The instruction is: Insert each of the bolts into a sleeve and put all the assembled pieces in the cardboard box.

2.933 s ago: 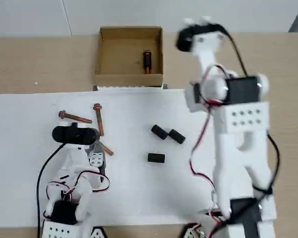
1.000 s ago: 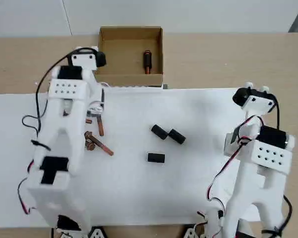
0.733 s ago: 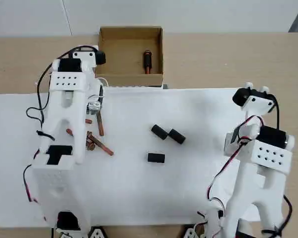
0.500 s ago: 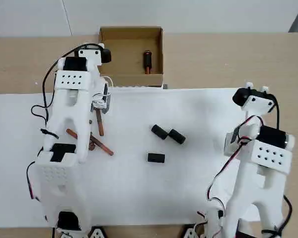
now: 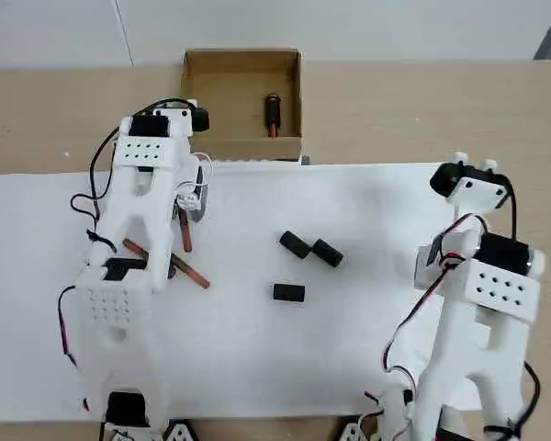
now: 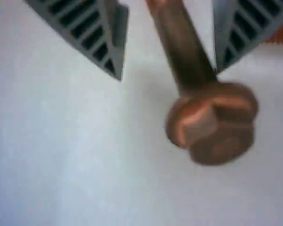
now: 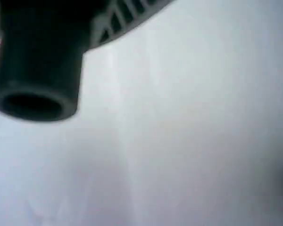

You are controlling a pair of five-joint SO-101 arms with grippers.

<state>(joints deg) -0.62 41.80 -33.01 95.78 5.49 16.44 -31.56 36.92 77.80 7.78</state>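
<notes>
ITEM: copper-coloured flange bolt [image 6: 212, 122] | HANDLING: probably rigid and light; smooth shank may roll or slip, best taken on the shank just behind the head | POSITION: lies on white surface [image 6: 61, 165], shank between the jaws of left pincer [image 6: 167, 68], head beyond their tips | PINCER: jaws apart, not yet closed | OTHER: right pincer [image 5: 427, 265] clamped on black sleeve [image 7: 35, 70]

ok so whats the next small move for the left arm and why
Probably shut the left gripper on the bolt. Its fingers stand open on either side of the bolt's shaft, just behind the head, so it looks lined up but has not yet gripped. The bolt needs a firm hold before it can be lifted off the white sheet.
</notes>
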